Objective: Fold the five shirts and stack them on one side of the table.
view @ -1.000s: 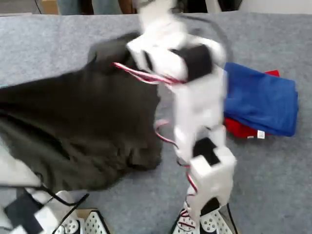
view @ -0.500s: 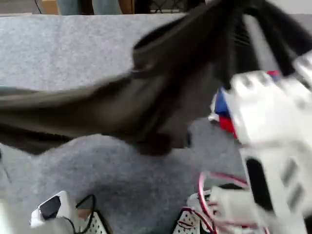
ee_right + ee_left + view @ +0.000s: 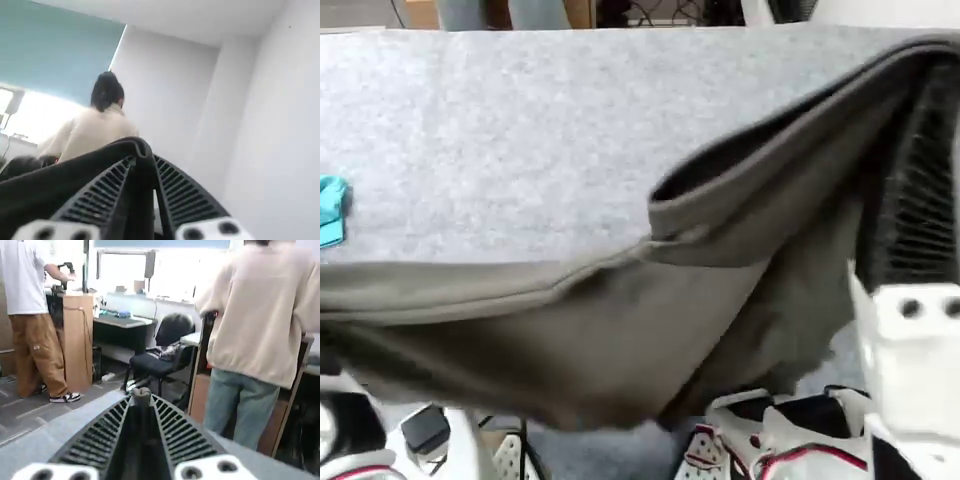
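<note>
A dark grey shirt (image 3: pixel 620 330) hangs stretched in the air above the grey table (image 3: pixel 570 120). It spans the high view from the left edge up to the top right corner. My right gripper (image 3: pixel 141 152) is shut on one end of it, and cloth (image 3: pixel 75 180) drapes over the tips. Its ribbed black fingers (image 3: pixel 915 200) show large at the right of the high view. My left gripper (image 3: pixel 141 396) is raised and shut, with just a small bit of cloth (image 3: pixel 140 440) pinched at its fingertips.
A teal cloth (image 3: pixel 330 210) lies at the table's left edge. The arm bases with red-and-white cables (image 3: pixel 760 445) stand along the near edge. The far half of the table is bare felt.
The dark shirt has come off the table and been pulled taut up and to the right. It now hides the blue and red folded shirts. The teal cloth has been uncovered.
</note>
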### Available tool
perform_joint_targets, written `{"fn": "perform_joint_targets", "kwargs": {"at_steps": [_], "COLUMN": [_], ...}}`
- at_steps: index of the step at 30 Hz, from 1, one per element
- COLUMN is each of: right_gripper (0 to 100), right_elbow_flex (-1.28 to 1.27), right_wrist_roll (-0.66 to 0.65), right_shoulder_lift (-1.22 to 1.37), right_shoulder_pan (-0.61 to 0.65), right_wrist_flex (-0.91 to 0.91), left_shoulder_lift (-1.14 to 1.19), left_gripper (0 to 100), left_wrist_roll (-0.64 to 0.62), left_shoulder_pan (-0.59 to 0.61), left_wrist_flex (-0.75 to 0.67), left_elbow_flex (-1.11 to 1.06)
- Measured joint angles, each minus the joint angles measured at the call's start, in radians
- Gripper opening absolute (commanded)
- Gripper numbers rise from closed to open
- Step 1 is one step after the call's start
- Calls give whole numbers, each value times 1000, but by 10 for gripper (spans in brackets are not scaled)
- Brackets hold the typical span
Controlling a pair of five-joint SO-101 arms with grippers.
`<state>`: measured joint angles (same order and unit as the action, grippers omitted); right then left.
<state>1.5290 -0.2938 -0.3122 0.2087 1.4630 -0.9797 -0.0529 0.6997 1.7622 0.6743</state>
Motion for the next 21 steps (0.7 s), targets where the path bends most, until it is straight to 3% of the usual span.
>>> {"fn": "perform_joint_targets", "kwargs": {"at_steps": [4,8,11,16,19,21], "right_gripper": [13,13,13,13,13,13], "right_elbow_flex": [-121,-308,-448,-652,-706,-707], "right_wrist_roll": [0,0,0,2,25,34], "right_shoulder_lift": [20,106,183,333,431,489], "right_shoulder_pan": [0,0,0,0,0,0], "right_wrist_flex": [86,68,-35,-293,-486,-608], "left_shoulder_lift": [-137,-203,-203,-140,-8,107], "left_gripper": [29,29,29,29,29,29], "left_wrist_roll": [23,23,25,31,31,31], "left_shoulder_pan": [0,0,0,-38,-55,-63], "left_wrist_flex": [-9,-190,-460,-1068,-1367,-1467], "left_elbow_flex": [-250,-617,-944,-1381,-1442,-1405]}}
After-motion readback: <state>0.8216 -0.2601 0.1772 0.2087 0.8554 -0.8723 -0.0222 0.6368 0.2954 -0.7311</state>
